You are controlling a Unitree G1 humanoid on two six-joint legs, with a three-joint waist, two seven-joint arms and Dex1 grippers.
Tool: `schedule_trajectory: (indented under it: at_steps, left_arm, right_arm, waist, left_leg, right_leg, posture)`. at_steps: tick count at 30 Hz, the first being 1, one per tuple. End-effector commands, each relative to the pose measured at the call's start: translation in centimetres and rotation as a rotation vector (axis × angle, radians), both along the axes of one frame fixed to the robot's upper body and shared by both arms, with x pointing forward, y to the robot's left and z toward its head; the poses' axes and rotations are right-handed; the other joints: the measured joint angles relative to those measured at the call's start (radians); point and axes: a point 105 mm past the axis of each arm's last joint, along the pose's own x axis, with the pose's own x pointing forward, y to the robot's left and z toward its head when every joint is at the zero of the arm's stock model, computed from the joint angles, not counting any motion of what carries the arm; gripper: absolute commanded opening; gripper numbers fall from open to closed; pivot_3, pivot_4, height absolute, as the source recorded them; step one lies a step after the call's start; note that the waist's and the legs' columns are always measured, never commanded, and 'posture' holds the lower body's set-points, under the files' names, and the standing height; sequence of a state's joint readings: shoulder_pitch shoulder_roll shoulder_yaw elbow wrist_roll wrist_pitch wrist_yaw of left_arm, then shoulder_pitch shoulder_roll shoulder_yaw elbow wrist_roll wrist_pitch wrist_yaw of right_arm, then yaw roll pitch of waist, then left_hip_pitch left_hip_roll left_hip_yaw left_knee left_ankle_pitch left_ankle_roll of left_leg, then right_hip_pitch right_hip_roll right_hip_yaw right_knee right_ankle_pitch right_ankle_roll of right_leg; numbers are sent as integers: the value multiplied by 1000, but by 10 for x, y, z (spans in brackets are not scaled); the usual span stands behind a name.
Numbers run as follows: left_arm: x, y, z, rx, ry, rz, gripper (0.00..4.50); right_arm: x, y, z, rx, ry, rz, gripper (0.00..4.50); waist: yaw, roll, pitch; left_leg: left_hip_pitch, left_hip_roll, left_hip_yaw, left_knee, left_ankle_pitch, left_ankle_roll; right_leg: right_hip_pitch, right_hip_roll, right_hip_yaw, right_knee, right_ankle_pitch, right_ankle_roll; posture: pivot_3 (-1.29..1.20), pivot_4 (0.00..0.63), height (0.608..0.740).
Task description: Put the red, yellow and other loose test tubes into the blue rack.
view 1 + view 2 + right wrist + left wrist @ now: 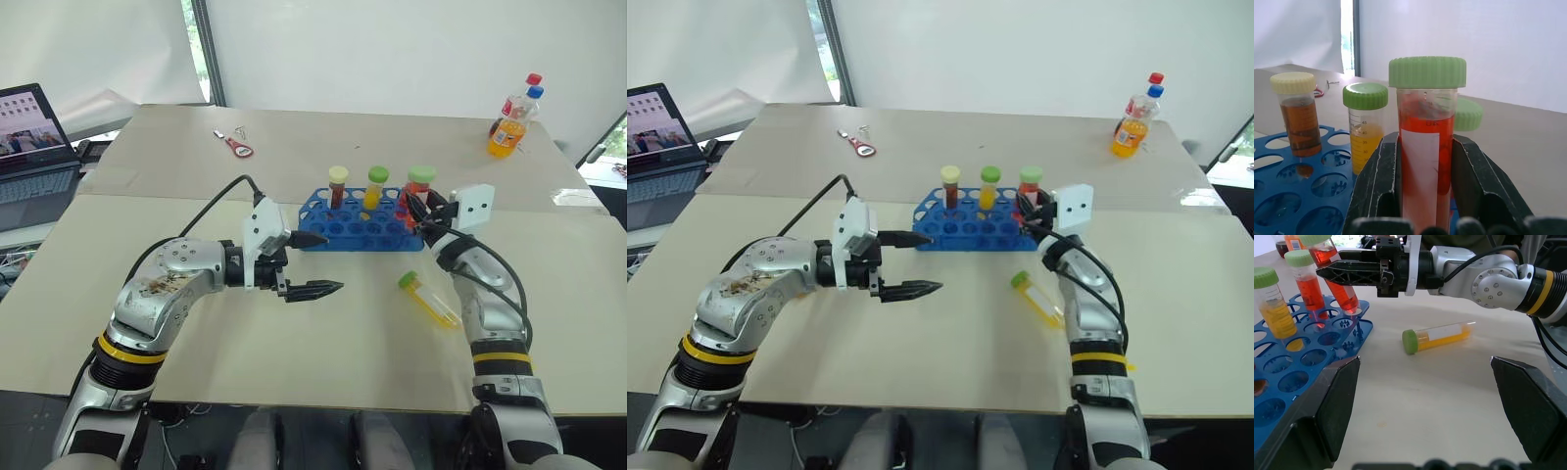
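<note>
Right fingers (1425,196) clamped on a red tube (1426,161) at the blue rack's (343,230) end, left fingers (315,264) spread wide beside the rack, yellow tube (428,297) lying on the table (294,352) near the right fingers

A: What color is the rack (361,227)?
B: Bright blue, with rows of round holes on top.
A: And the tubes in it?
B: One is brown with a cream cap (1297,120). One is yellow with a green cap (1366,128). The red tube (1426,161) between the black fingers (1471,178) has a green cap and a white label.
A: And the one lying on the tan table (323,343)?
B: That lying tube (1439,337) is yellow with a green cap too.
A: And far back?
B: An orange bottle (511,124) with a blue cap.
</note>
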State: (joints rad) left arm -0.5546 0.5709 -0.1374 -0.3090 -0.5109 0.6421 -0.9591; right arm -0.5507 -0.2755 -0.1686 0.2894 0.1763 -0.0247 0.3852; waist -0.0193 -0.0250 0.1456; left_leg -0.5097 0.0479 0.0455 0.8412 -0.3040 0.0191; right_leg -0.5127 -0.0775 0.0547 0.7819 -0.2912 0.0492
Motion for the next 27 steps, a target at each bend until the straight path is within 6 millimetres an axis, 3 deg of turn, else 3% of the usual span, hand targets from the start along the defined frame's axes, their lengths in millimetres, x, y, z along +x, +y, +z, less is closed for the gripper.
schedule_trajectory:
  at_steps: [1, 8, 10, 15, 21, 24, 27]
  left_arm:
    - [-2, -6, 13, -21, -45, -15, 4500]
    - [1, -12, 18, -52, -42, 4, 4500]
    - [2, -14, 20, -62, -45, 12, 4500]
    - [6, -15, 22, -79, -48, 33, 4500]
    - [6, -12, 21, -67, -52, 49, 4500]
    - [1, -7, 15, -34, -47, 22, 4500]
    - [-8, -1, 8, 18, -44, -49, 4500]
  right_arm:
    - [0, 4, 5, 10, -37, -14, 984]
    - [-5, 2, 0, 70, -47, -24, 983]
    - [-6, -1, -1, 72, -39, -35, 2026]
    - [-12, -14, 2, 33, -11, -57, 3732]
    - [-50, -43, 20, -157, 95, -29, 3732]
    - [-74, -47, 20, -283, 260, 22, 3732]
    - [-94, -39, 16, -405, 458, 130, 3732]
  waist:
    - [-2, 0, 0]
    - [-10, 0, 0]
    - [-12, 0, 0]
    - [-11, 0, 0]
    - [1, 0, 0]
    - [4, 0, 0]
    - [-1, 0, 0]
  left_leg:
    - [0, 0, 0, 0, 0, 0]
    - [0, 0, -1, 1, 0, 0]
    - [0, 0, -1, 1, 0, 0]
    - [0, 0, -1, 1, 0, 0]
    - [-1, -1, -2, 1, 0, 0]
    - [-1, -1, -3, 1, 0, 0]
    - [0, -1, -3, 1, 0, 0]
  right_leg:
    - [0, 0, 0, 0, 0, 0]
    - [-1, 0, 0, 3, -1, 0]
    - [-1, 0, 0, 3, -1, -1]
    - [-1, 0, 0, 4, -2, 0]
    - [-1, -1, 0, 4, -2, 0]
    - [0, 0, 0, 3, -4, 0]
    - [1, 0, 0, 3, -5, -1]
  posture:
    - [0, 150, 662]
    - [0, 150, 662]
    - [0, 150, 662]
    - [0, 150, 662]
    - [0, 150, 662]
    - [0, 150, 662]
    - [0, 150, 662]
